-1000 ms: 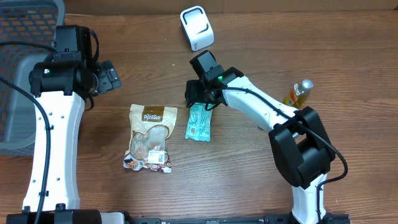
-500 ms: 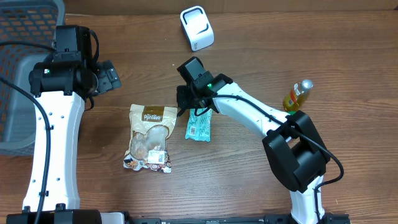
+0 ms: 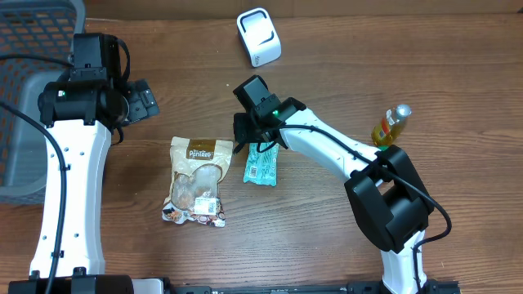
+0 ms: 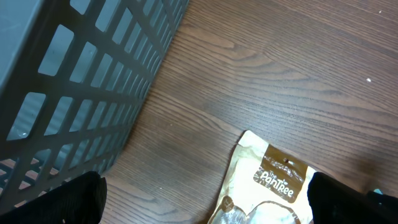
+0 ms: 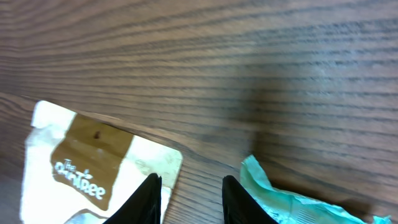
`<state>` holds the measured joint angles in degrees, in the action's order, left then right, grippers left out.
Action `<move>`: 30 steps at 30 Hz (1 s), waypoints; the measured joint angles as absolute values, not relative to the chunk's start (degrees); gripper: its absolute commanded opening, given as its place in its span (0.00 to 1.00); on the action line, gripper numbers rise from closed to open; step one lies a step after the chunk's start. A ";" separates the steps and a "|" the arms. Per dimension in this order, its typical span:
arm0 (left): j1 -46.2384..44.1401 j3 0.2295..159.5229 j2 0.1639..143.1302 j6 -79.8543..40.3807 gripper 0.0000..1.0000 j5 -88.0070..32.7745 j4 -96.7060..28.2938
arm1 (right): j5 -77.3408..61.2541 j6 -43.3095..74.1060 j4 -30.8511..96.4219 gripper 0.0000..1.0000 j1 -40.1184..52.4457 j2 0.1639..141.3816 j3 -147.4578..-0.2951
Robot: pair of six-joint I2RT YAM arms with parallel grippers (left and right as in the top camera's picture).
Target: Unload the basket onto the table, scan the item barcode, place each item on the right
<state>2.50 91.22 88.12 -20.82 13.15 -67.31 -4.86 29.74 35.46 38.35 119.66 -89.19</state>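
Near the middle of the wooden table (image 3: 310, 237) lies a teal packet (image 3: 261, 163), flat, its long side running away from the robot. A tan pouch (image 3: 197, 181) lies just to its left, apart from it. The right gripper (image 3: 248, 135) hangs low over the packet's far end. In the right wrist view its fingers (image 5: 149, 199) stand a little apart, with bare wood showing between them and nothing pinched. The packet's corner shows just right of the right-hand finger, and the pouch's top edge lies to the left.

A white scanner (image 3: 259, 37) stands at the far edge of the table, well apart from the packet. A small yellow bottle (image 3: 392, 122) stands to the right, beside the right arm.

The left gripper (image 3: 145, 102) hovers near a grey basket (image 3: 33, 33) at the far left corner. Its fingers (image 4: 62, 199) are spread wide and hold nothing, with the pouch's top between them in the wrist view.
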 measured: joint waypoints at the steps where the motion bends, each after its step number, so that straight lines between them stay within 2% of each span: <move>1: 2.50 91.22 88.14 -20.82 1.00 13.15 -67.29 | -4.49 29.76 35.38 0.29 38.35 119.66 -88.73; 12: 2.50 91.22 88.14 -20.82 0.99 13.15 -67.29 | -1.48 29.76 36.40 0.28 38.28 119.66 -85.43; 17: 2.50 91.22 88.12 -20.82 0.99 13.15 -67.29 | -0.95 29.76 38.20 0.24 38.24 119.66 -85.43; 26: 2.50 91.22 88.12 -20.82 1.00 13.15 -67.29 | -0.40 29.98 40.05 0.32 37.23 119.66 -85.43; 30: 2.50 91.22 88.12 -20.82 1.00 13.15 -67.29 | -0.32 31.92 41.36 0.32 36.21 119.66 -85.43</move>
<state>2.50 91.22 88.12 -20.82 13.15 -67.29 -0.32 31.92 41.36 36.21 119.66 -85.43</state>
